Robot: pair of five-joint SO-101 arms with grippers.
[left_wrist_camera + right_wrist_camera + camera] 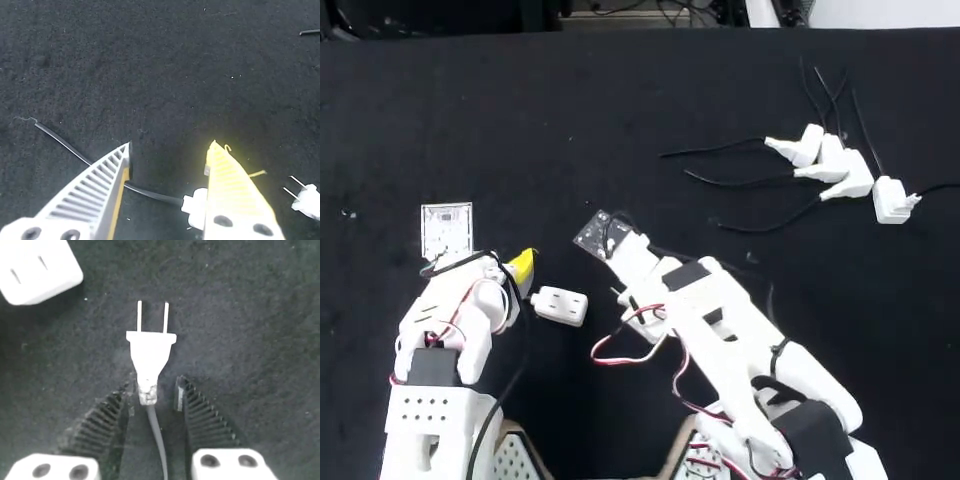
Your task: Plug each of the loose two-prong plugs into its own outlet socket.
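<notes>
Two grippers, both with fingers apart: the right gripper [154,385] straddles the neck of one plug [150,345] lying flat beside one socket [35,270], while the left gripper [170,145] straddles one black cord [62,143]

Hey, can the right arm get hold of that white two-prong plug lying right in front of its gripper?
Probably yes. The right gripper is open, with its ribbed fingers on either side of the cord end of the white two-prong plug, which lies on the black table. Nothing else sits between them.
</notes>
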